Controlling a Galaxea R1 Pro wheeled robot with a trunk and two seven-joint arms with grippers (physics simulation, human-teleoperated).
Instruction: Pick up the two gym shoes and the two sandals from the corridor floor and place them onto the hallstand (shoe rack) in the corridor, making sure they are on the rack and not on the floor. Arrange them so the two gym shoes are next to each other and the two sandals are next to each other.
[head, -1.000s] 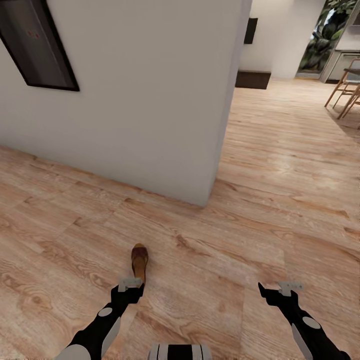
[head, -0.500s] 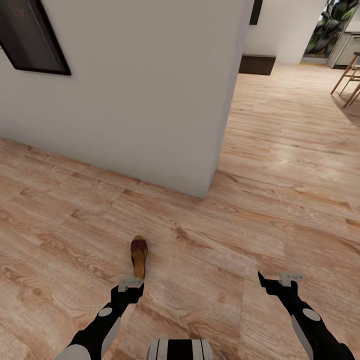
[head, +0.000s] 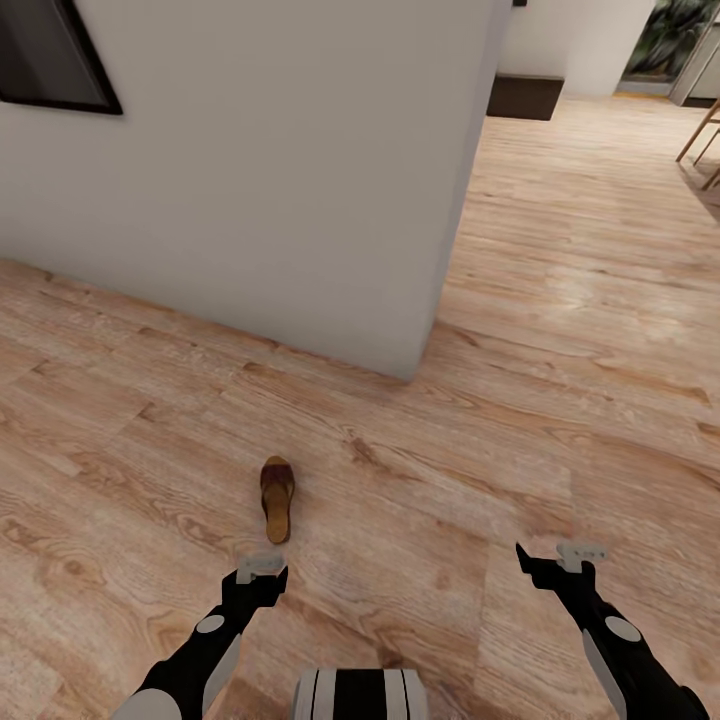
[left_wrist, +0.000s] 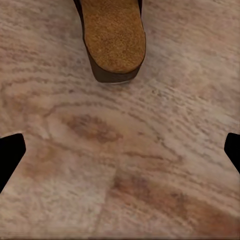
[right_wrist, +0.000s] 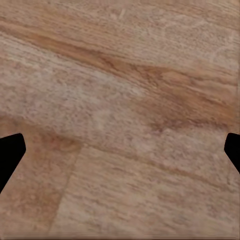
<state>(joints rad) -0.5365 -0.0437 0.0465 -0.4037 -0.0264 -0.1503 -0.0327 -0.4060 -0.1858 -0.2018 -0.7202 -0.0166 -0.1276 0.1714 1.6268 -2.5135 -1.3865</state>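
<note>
One brown sandal (head: 277, 497) with a tan footbed and a dark strap lies on the wood-plank corridor floor (head: 430, 520), pointing toward the wall. My left gripper (head: 262, 570) hovers just short of its heel, open and empty. In the left wrist view the sandal's heel (left_wrist: 114, 40) lies ahead of the open left gripper (left_wrist: 120, 152), and its dark fingertips (left_wrist: 10, 155) stand wide apart. My right gripper (head: 556, 562) hangs open over bare floor, well right of the sandal. The right wrist view has planks between the spread tips of the right gripper (right_wrist: 120, 152). The gym shoes and hallstand are out of view.
A white wall (head: 300, 170) with a corner (head: 420, 370) stands ahead, and a dark framed panel (head: 50, 60) hangs on it at the upper left. To the right the floor runs on toward a dark low cabinet (head: 525, 97) and wooden chair legs (head: 700, 140).
The whole view has shifted: wall and sandal sit higher in the picture. The gap between my left gripper and the sandal's heel has grown. Both grippers stay open.
</note>
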